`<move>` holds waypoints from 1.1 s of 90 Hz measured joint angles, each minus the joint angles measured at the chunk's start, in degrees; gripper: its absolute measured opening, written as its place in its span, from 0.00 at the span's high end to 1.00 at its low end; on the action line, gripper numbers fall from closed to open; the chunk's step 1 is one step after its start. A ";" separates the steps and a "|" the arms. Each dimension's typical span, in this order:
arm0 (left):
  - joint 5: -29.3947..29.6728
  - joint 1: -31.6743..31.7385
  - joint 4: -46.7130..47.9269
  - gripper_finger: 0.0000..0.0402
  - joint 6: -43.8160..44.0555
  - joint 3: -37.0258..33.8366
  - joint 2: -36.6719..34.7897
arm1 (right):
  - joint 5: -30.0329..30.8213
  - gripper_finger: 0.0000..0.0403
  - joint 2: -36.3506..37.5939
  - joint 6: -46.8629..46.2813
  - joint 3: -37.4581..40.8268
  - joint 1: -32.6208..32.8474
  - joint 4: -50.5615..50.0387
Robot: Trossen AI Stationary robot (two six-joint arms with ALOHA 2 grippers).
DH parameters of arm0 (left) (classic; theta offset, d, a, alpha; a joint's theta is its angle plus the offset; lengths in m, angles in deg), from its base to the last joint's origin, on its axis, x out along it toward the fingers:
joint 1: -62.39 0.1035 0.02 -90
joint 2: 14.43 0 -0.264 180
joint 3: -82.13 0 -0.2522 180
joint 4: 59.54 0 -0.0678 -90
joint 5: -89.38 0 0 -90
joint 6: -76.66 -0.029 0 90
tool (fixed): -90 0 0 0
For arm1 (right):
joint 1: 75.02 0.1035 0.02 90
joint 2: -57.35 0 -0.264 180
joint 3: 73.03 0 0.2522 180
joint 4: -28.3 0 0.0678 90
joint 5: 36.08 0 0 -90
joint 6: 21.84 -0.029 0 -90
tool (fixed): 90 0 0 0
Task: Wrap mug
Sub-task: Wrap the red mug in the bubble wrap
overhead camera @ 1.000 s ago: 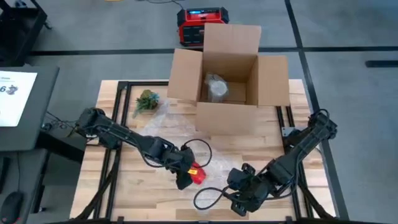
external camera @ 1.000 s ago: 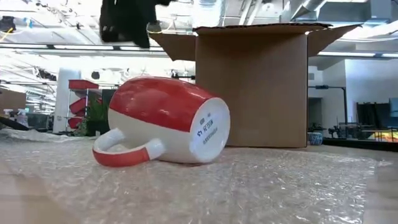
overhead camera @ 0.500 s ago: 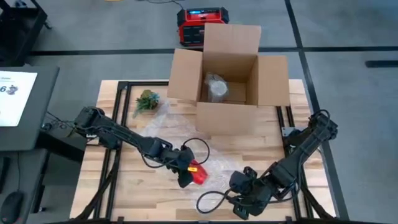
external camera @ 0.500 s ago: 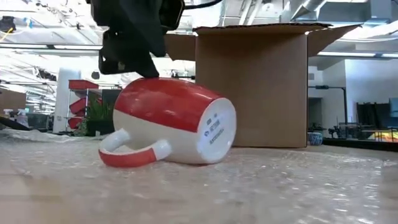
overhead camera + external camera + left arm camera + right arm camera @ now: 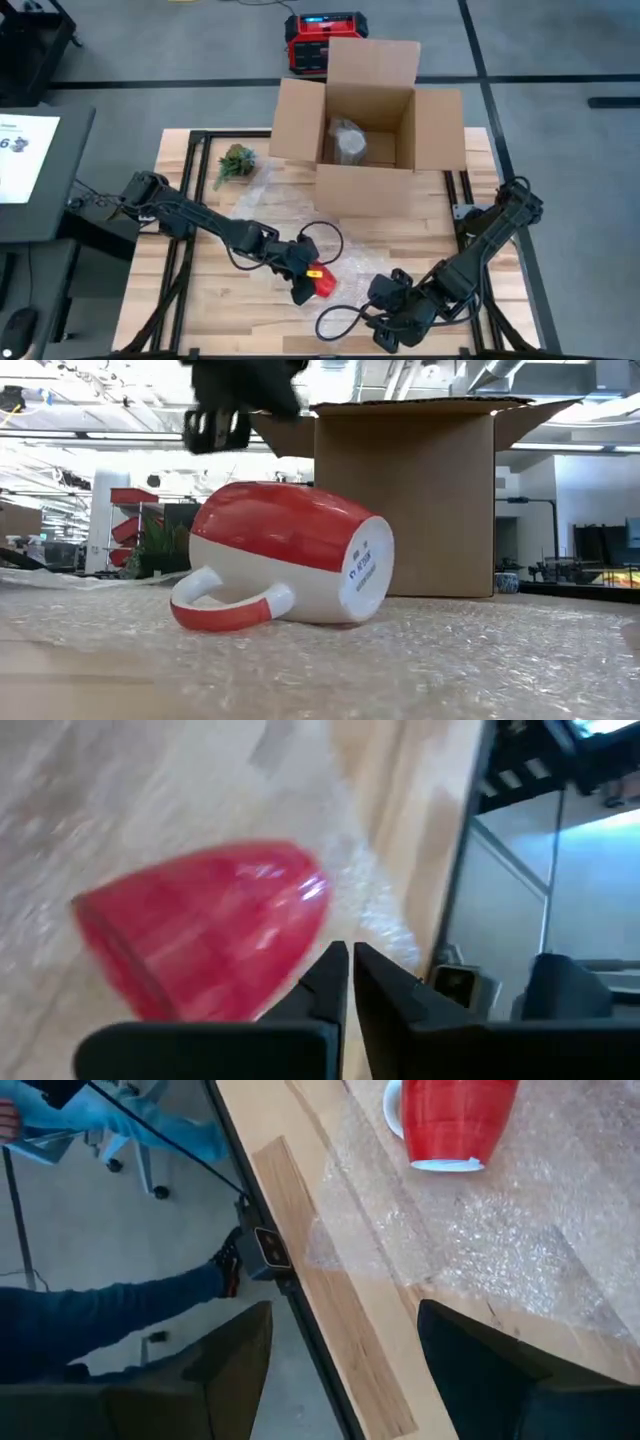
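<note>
A red and white mug (image 5: 322, 284) is seen lying on its side on a sheet of bubble wrap (image 5: 420, 660) spread over the wooden counter (image 5: 250, 310), in the lower centre of the high view. In the low view its handle rests against the wrap and its white base faces right. The left end effector (image 5: 302, 290) is held just beside the mug, its fingers (image 5: 335, 982) pressed together and gripping nothing. The right end effector (image 5: 385, 335) is found at the counter's lower edge, to the right of the mug, its fingers (image 5: 480, 1365) spread wide apart. An open cardboard box (image 5: 365, 125) stands in the upper centre.
</note>
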 joint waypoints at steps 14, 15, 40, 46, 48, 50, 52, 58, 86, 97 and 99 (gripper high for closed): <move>3.02 0.00 10.20 1.00 -3.70 8.13 -0.02 | 0.03 0.41 -0.02 -1.78 0.00 0.45 -0.69; 3.33 0.00 11.12 1.00 -3.98 8.73 -0.02 | 0.03 0.41 -0.02 -1.95 0.00 0.51 -0.90; 8.66 -0.18 25.25 1.00 -9.65 18.13 -0.02 | 1.13 0.41 0.00 -2.29 2.56 0.46 -1.14; 9.80 -0.37 28.30 1.00 -10.24 18.43 -0.02 | 1.21 0.42 -0.15 -2.54 4.32 0.46 -1.01; 10.02 -0.43 29.10 1.00 -10.28 18.43 -0.01 | 1.21 0.43 -0.17 -2.54 4.89 0.46 -0.36; 10.31 -0.47 29.79 1.00 -10.31 18.42 0.06 | 1.20 0.43 -0.17 -2.55 5.40 0.46 0.55; 10.60 -0.54 30.40 1.00 -10.31 18.37 0.09 | 1.20 0.44 -0.14 -2.57 6.04 0.45 1.80; 11.08 -0.98 32.36 1.00 -10.33 18.15 0.14 | 1.07 0.45 -0.07 -2.58 7.85 0.06 5.12; 12.51 -3.15 38.52 1.00 -11.65 21.26 6.78 | 0.10 0.49 -0.04 -1.65 8.35 -1.48 8.80; 12.88 -3.43 39.74 1.00 -12.02 22.69 9.71 | -0.05 0.49 -0.04 -1.68 8.33 -1.47 9.20; 13.02 -3.41 39.56 1.00 -12.00 22.87 10.03 | -0.14 0.49 -0.04 -1.68 8.35 -1.46 9.12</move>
